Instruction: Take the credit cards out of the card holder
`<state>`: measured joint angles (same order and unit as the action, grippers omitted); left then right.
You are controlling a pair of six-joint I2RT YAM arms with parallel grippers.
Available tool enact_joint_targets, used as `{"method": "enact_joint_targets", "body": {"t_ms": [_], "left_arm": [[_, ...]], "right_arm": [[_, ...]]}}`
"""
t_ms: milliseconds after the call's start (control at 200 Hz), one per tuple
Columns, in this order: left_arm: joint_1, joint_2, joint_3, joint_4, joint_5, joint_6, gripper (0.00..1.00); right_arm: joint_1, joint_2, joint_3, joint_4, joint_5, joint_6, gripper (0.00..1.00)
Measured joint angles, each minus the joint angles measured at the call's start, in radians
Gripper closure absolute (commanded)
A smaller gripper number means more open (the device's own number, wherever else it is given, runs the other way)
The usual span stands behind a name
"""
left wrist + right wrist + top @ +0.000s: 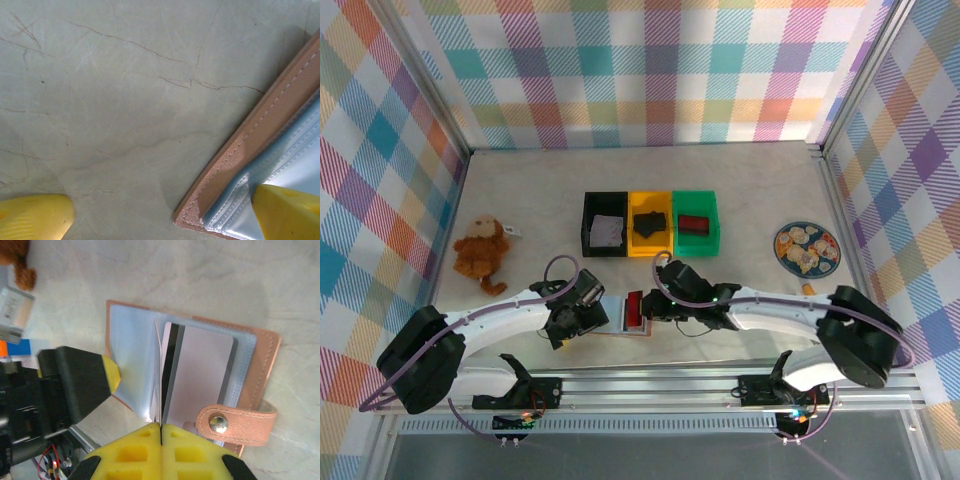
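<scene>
The card holder [260,365] lies open on the table, pinkish-tan leather with a pale blue-grey inside and a snap strap [235,422]. My right gripper [161,432] is shut on a thin credit card [160,405], seen edge-on and standing out of the sleeves. From above that card [635,309] looks red, with the right gripper [654,305] beside it. A pale card [202,372] with a black stripe lies flat in a sleeve. My left gripper [160,217] is open, straddling the card holder's corner [220,197]. One of its fingers [287,212] rests on the blue lining.
Black [605,226], yellow [651,222] and green [696,222] bins stand in a row behind the card holder [620,318]. A plush monkey [480,250] lies at the left and a patterned plate [806,247] at the right. The metal rail [650,378] runs along the near edge.
</scene>
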<state>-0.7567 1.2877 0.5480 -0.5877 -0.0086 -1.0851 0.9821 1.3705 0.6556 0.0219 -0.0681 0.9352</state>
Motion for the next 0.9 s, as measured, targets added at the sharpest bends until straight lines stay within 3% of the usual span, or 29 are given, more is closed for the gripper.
{"method": "enact_joint_targets", "body": {"t_ms": [200, 430, 595, 900], "left_arm": [[0.000, -0.002, 0.006, -0.006, 0.001, 0.000, 0.05], [0.000, -0.071, 0.011, -0.007, 0.008, 0.005, 0.04], [-0.001, -0.107, 0.014, 0.045, 0.062, 0.009, 0.04], [-0.001, -0.201, 0.064, 0.061, 0.075, 0.039, 0.04]], "right_arm": [[-0.063, -0.187, 0.000, -0.111, 0.077, -0.027, 1.00], [-0.224, -0.356, 0.025, -0.277, 0.179, -0.035, 1.00], [-0.295, -0.371, 0.098, -0.340, 0.223, -0.023, 1.00], [-0.323, -0.343, 0.130, -0.351, 0.262, 0.073, 1.00]]}}
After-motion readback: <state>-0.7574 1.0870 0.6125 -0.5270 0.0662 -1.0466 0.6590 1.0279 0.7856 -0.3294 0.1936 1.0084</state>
